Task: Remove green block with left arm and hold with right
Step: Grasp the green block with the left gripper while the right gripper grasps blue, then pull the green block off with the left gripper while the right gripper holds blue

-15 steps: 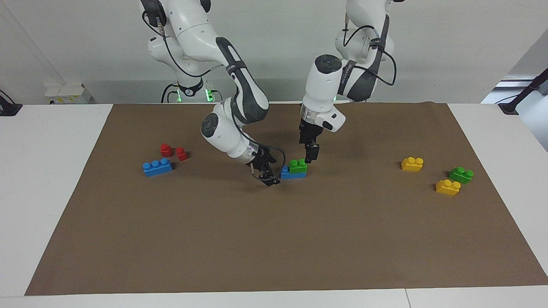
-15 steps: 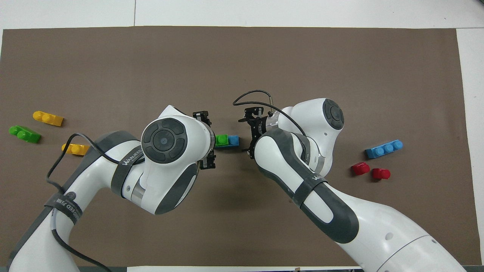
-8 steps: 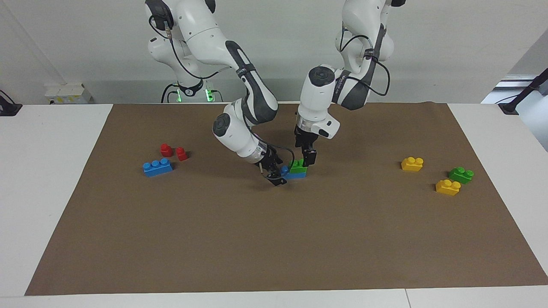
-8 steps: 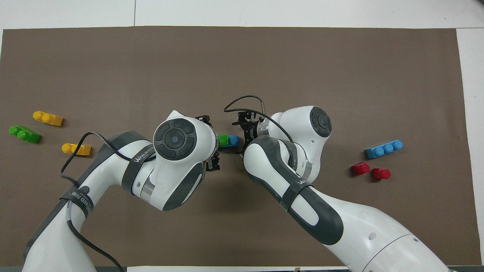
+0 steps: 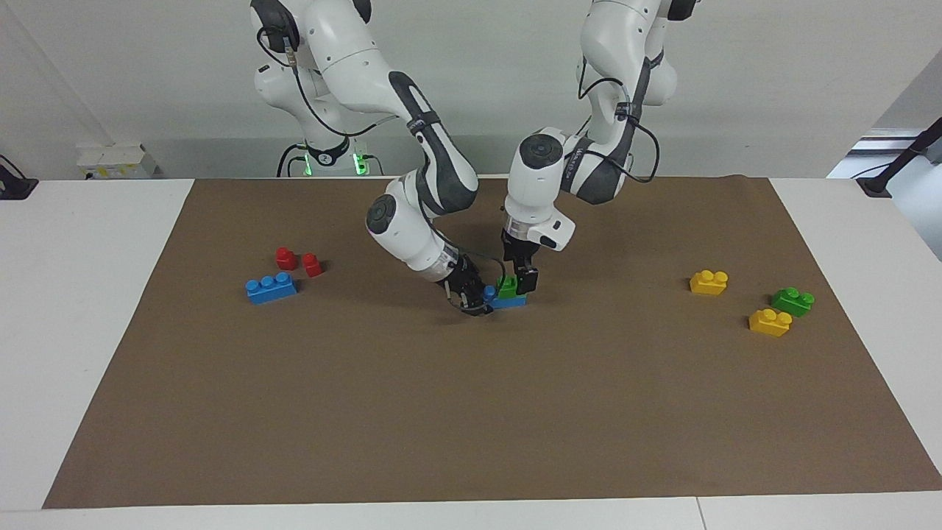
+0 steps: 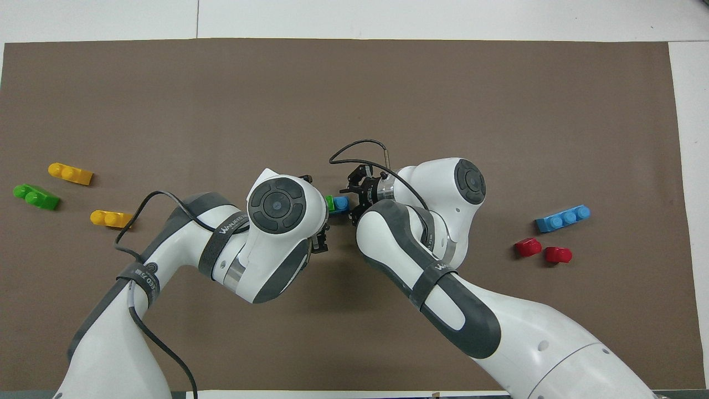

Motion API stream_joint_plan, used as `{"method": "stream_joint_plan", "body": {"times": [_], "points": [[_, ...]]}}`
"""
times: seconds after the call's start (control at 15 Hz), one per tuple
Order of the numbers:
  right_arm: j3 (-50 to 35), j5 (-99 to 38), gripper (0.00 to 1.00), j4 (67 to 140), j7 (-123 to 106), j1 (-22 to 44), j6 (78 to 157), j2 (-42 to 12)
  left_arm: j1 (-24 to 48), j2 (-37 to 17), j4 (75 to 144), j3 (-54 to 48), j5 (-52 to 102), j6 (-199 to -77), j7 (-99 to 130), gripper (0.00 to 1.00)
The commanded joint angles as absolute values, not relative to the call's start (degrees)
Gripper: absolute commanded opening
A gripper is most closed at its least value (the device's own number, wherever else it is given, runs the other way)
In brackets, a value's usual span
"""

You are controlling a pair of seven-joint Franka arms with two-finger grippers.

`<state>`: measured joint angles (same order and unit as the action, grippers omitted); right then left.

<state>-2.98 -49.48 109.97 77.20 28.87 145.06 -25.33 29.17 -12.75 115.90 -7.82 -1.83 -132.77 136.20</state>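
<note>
Clock directions here are read on the facing view, from the middle of the brown mat (image 5: 471,412).

Out toward 9 o'clock lie a loose blue brick (image 5: 271,287) and 2 red pieces (image 5: 285,258), just beside each other.

Close to the middle, a little toward 12 o'clock, stands the stack: the green block (image 5: 506,284) sits on a blue base brick (image 5: 508,300). The long axis of both runs from 9 to 3 o'clock.

The right gripper (image 5: 475,300) sits low at the stack's 9 o'clock end, tilted in against the bare end of the base brick. The left gripper (image 5: 524,282) points straight down at the 3 o'clock end and is still above the green block. The left jaws are fully open; the right jaws are about half open and closing.

Out toward 3 o'clock lie 2 yellow bricks (image 5: 709,282) (image 5: 770,322) and a spare green brick (image 5: 792,300), well apart from both arms.

The coming move likely turns on this: the green block lies just below the left gripper, so it should be pulled upward while the right gripper pins the base from 9 o'clock.
</note>
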Motion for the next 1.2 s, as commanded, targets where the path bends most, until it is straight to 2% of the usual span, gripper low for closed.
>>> {"method": "stream_joint_plan", "body": {"times": [0.0,0.2,0.27,0.33,0.4,0.47,0.53,1.13], "points": [[-3.16,-51.5,0.0,110.57,75.24,28.48,146.25,-25.22,30.41,-13.01,116.54,-6.68,-3.34,-134.99,138.95,1.0],[-3.16,-51.5,0.0,110.65,74.0,28.48,146.34,-25.22,30.41,-13.01,116.46,-6.68,-4.22,-135.17,139.83,0.99],[-3.16,-51.5,0.0,110.65,74.0,28.56,146.42,-25.22,30.41,-13.01,116.46,-6.68,-4.22,-135.18,139.83,0.97],[-3.16,-51.5,0.0,110.65,74.0,28.48,146.43,-25.22,30.41,-13.01,116.46,-6.68,-4.22,-135.35,139.83,0.86],[-3.16,-51.59,0.0,110.65,74.09,28.48,146.43,-25.22,30.41,-13.01,116.46,-6.68,-4.39,-135.53,139.83,0.65],[-3.16,-51.59,0.0,110.65,74.35,28.48,146.43,-25.22,30.32,-13.09,116.46,-6.68,-4.66,-135.96,139.66,0.15],[-3.16,-51.59,0.0,110.65,74.53,28.39,146.43,-25.31,30.24,-13.7,116.46,-6.68,-6.22,-137.18,139.4,0.0],[-3.16,-51.59,0.0,110.83,74.71,28.21,146.6,-25.31,29.0,-13.1,115.75,-6.59,-7.21,-137.29,138.87,0.0]]}}
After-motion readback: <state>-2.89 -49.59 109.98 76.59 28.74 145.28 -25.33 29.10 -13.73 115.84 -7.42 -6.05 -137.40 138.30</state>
